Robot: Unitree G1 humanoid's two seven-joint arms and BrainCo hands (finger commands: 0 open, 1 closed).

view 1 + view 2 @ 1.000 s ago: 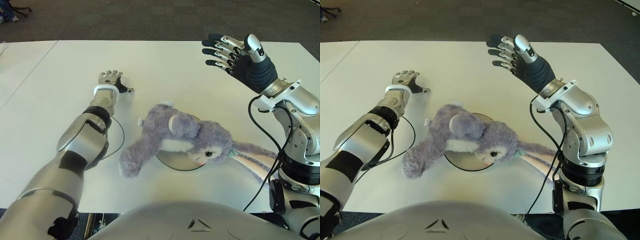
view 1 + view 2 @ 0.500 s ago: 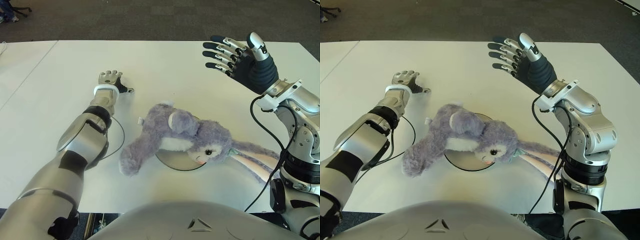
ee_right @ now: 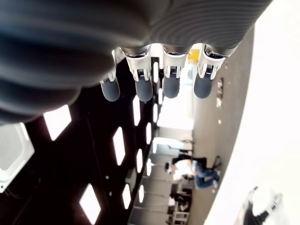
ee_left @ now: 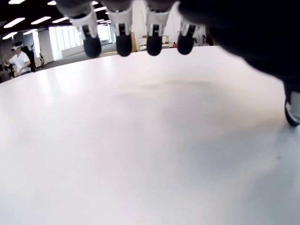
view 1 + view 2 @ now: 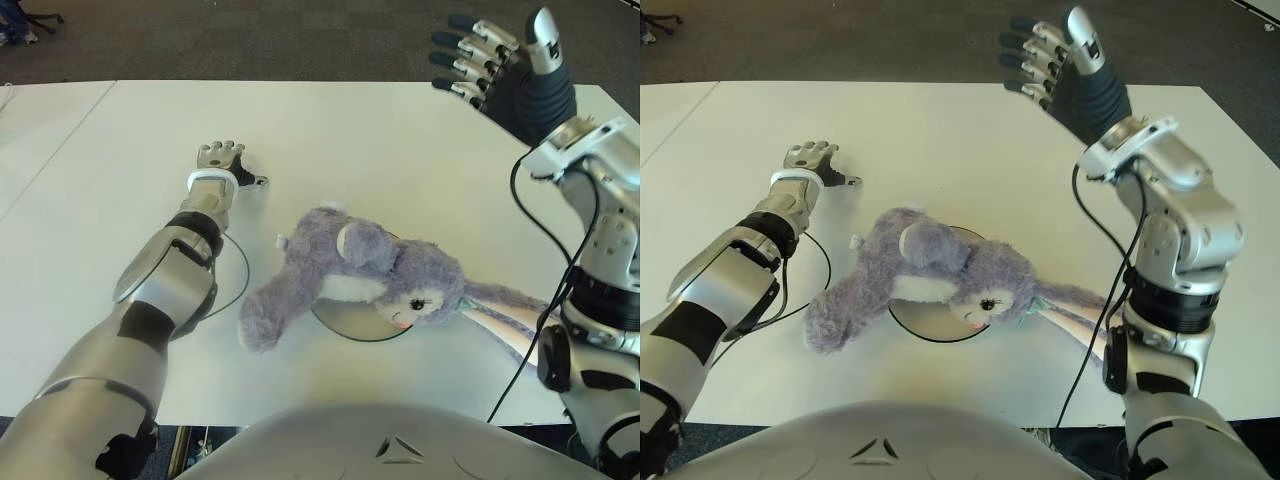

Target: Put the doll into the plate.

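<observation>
A purple plush rabbit doll [image 5: 370, 275] lies across a grey round plate [image 5: 352, 322] near the table's front edge, its long ears [image 5: 510, 315] trailing off to the right and one leg [image 5: 262, 318] to the left. My right hand [image 5: 500, 70] is raised high above the table's far right, fingers spread, holding nothing. My left hand [image 5: 222, 158] shows at the left of the doll, low over the white table [image 5: 330, 140], fingers relaxed with nothing in them.
A thin black cable [image 5: 240, 275] loops on the table beside my left forearm. Dark carpet [image 5: 250, 40] lies beyond the table's far edge. A person [image 4: 18, 58] sits far off in the left wrist view.
My right hand has risen and drawn back toward the table's far right edge, still spread. The doll, plate and left hand have not moved.
</observation>
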